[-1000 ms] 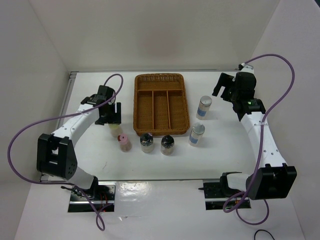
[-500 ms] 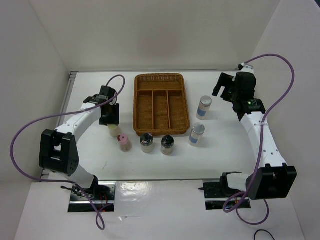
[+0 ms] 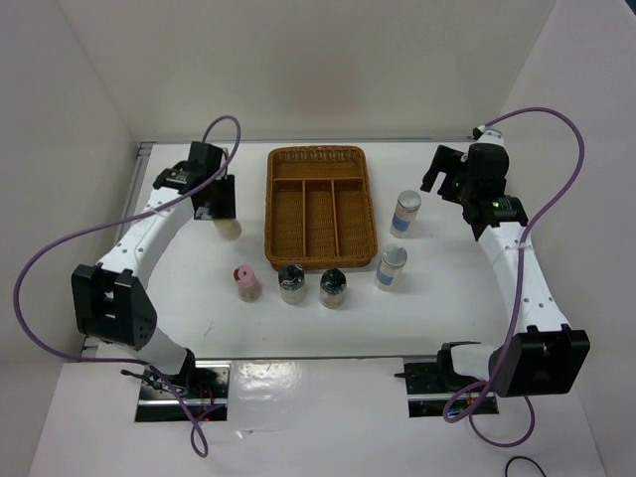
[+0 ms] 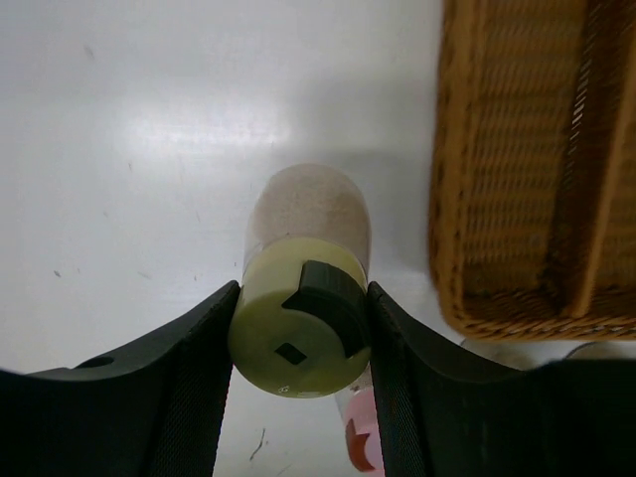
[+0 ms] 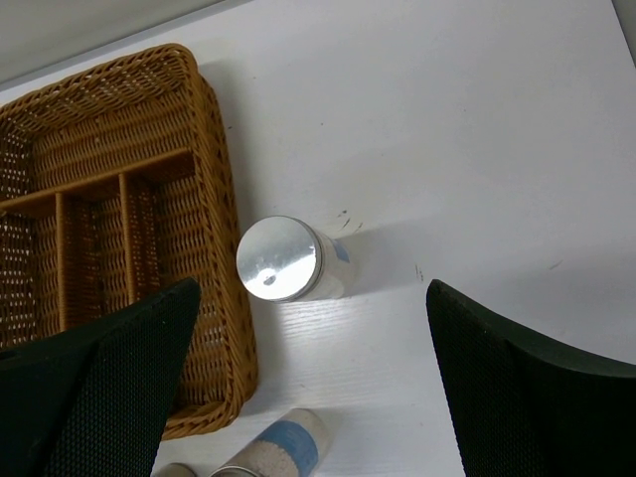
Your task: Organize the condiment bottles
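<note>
Left fingers [image 4: 194, 383] clamp the yellow-capped jar [image 4: 288, 343], right fingers [image 5: 502, 393] stand apart; the wicker tray [image 3: 318, 151] holds none, five jars [image 3: 291, 283] stand on the counter [image 3: 467, 313].

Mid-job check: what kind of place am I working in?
Probably a robot test cell, not a kitchen: bare white panels box in the table, which holds a wicker tray and shaker jars.
</note>
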`<action>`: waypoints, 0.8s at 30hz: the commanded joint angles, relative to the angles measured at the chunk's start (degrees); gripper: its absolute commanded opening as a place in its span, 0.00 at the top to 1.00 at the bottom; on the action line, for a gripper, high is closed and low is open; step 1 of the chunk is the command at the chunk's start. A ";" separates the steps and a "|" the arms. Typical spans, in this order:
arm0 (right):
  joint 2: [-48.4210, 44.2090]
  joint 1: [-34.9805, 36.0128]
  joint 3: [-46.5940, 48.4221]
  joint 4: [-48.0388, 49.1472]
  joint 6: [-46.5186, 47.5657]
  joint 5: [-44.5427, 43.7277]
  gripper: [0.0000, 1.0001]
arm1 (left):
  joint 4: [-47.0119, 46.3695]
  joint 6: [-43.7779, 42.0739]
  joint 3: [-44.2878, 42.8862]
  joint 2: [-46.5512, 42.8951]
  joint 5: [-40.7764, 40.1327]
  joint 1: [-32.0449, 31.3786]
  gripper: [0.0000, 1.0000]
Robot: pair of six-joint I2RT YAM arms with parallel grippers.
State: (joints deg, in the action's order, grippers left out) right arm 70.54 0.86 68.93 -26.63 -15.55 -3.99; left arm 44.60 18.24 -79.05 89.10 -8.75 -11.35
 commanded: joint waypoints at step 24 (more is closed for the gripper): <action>2.41 0.63 -1.87 2.55 2.02 2.76 0.01 | -0.21 -5.76 -39.96 26.92 2.07 -10.35 0.59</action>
State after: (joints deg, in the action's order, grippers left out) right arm 72.64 1.15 67.05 -26.20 -14.44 -2.09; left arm 45.43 13.65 -115.59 115.59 -7.57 -21.67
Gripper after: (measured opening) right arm 0.986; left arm 0.583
